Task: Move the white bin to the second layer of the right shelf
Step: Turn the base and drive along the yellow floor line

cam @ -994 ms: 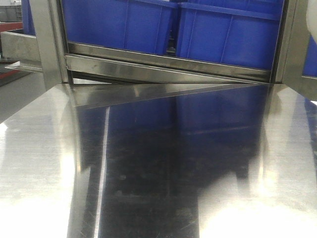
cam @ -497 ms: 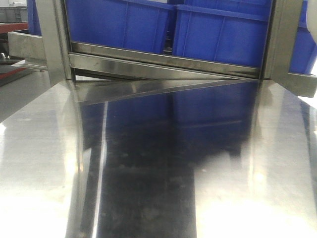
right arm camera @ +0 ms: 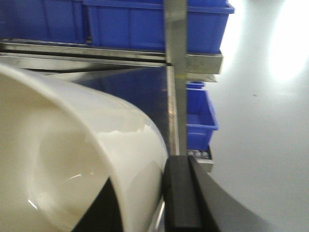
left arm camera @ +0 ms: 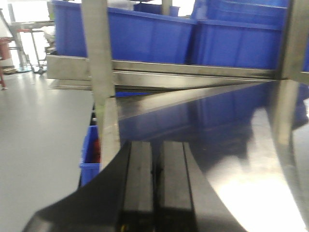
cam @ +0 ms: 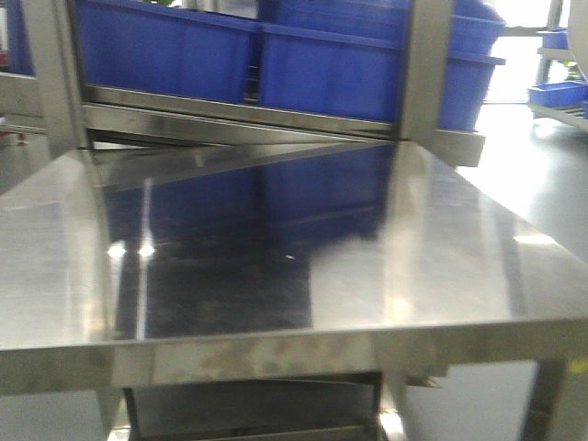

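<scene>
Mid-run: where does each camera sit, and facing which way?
Front view: from the near edge, across the flat shiny steel tabletop to large blue plastic crates; no robot parts.
Left wrist: behind the left gripper, fingers together, facing the crates.
Right wrist: behind the right gripper, fingers pinching the cream-white glossy plastic bin.
All share the crates.

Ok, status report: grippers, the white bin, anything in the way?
Left gripper shut, empty. Right gripper shut on white bin. Blue crates and steel post ahead of bin.
</scene>
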Controlling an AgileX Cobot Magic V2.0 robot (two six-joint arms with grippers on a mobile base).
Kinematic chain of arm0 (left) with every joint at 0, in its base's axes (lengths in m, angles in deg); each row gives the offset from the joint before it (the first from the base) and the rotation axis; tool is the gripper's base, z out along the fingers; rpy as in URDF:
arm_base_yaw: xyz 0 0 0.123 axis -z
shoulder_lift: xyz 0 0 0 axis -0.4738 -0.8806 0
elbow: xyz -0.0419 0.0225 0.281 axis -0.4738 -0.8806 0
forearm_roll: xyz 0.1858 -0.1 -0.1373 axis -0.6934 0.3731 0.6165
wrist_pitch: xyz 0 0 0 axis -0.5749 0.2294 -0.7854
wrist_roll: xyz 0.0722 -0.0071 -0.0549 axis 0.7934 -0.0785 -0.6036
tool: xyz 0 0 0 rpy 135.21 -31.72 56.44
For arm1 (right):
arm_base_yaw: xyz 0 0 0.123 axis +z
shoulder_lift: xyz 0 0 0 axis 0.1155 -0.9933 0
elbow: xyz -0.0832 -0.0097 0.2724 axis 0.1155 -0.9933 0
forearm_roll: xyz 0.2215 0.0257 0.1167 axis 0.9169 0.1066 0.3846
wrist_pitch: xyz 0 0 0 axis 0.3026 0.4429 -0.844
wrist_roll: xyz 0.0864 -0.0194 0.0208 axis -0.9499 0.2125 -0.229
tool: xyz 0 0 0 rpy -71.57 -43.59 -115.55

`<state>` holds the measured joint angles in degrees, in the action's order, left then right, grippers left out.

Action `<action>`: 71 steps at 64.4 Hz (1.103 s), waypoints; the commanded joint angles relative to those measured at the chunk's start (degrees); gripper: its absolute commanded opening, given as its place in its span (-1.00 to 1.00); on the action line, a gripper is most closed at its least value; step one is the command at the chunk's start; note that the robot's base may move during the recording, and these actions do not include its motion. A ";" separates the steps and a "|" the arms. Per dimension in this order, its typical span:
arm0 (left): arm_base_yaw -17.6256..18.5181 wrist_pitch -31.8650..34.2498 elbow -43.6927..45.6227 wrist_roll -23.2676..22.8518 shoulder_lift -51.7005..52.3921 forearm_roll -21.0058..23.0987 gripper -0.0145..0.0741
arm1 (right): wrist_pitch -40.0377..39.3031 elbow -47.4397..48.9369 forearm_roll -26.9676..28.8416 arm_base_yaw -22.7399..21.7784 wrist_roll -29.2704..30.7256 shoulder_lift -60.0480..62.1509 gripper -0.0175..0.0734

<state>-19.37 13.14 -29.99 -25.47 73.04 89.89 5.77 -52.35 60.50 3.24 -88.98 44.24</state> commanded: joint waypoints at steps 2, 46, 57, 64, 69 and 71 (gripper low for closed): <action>0.30 4.77 -2.11 -0.20 0.80 0.31 -0.48 | -6.37 1.72 -0.09 -0.35 0.34 -0.46 -0.49; 0.30 4.77 -2.11 -0.20 0.80 0.31 -0.48 | -6.37 1.67 -0.09 -0.35 0.34 -0.53 -0.49; 0.30 4.77 -2.11 -0.20 0.80 0.31 -0.48 | -6.37 1.67 -0.09 -0.35 0.34 -0.53 -0.49; 0.30 4.77 -2.11 -0.20 0.80 0.31 -0.48 | -6.37 1.67 -0.09 -0.35 0.34 -0.53 -0.49; 0.30 4.77 -2.11 -0.20 0.80 0.31 -0.48 | -6.37 1.67 -0.09 -0.35 0.34 -0.53 -0.49; 0.30 4.77 -2.11 -0.20 0.80 0.31 -0.48 | -6.37 1.67 -0.09 -0.35 0.34 -0.53 -0.49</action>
<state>-19.37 13.14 -29.99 -25.47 73.04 89.89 5.77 -52.47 60.50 3.24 -88.98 44.24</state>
